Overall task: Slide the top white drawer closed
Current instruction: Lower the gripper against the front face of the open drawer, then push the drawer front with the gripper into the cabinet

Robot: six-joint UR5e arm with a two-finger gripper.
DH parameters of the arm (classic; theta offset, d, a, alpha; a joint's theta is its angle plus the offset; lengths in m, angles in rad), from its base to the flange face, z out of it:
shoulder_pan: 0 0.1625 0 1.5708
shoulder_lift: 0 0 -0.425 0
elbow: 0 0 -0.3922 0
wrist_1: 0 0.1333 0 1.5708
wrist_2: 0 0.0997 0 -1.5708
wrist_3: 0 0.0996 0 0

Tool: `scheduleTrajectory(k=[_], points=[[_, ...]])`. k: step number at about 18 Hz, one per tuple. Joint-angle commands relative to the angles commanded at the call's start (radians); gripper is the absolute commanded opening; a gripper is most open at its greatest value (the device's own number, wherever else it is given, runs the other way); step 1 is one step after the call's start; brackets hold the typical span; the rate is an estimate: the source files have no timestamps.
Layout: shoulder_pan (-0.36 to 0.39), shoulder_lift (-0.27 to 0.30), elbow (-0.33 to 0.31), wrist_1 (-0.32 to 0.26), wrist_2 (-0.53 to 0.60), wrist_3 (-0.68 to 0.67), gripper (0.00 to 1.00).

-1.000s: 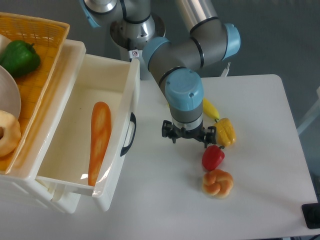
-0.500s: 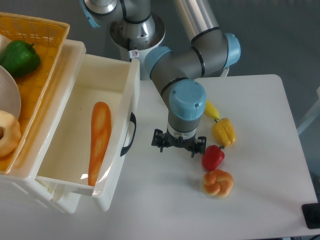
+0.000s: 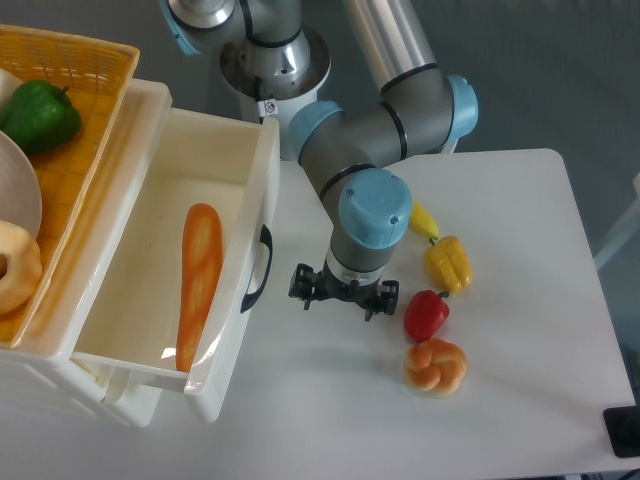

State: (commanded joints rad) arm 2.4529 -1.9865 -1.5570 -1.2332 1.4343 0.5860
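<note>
The top white drawer [image 3: 150,225] stands pulled out at the left, with its black arched handle [image 3: 260,268] facing right. A long orange bread loaf [image 3: 200,280] lies inside it. My gripper [image 3: 342,292] hangs over the table just right of the handle, about a hand's width away and touching nothing. It points down, and its black fingers [image 3: 301,284] stand spread to both sides under the blue wrist with nothing between them. The fingertips are in plain view below the wrist.
An orange wicker tray [image 3: 85,120] on top of the drawer unit holds a green pepper [image 3: 40,115], a white bowl [image 3: 18,195] and a doughnut [image 3: 15,268]. Right of the gripper lie a red pepper [image 3: 426,315], a yellow pepper [image 3: 449,263] and a knotted bun [image 3: 435,365].
My gripper has moved left and slightly toward the front, away from the peppers and closer to the drawer's handle. The drawer has not moved.
</note>
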Motion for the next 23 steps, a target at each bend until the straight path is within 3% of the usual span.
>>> scheduleTrajectory(k=[23], points=[[-0.038, 0.020, 0.000, -0.026, -0.023, -0.020, 1.00]])
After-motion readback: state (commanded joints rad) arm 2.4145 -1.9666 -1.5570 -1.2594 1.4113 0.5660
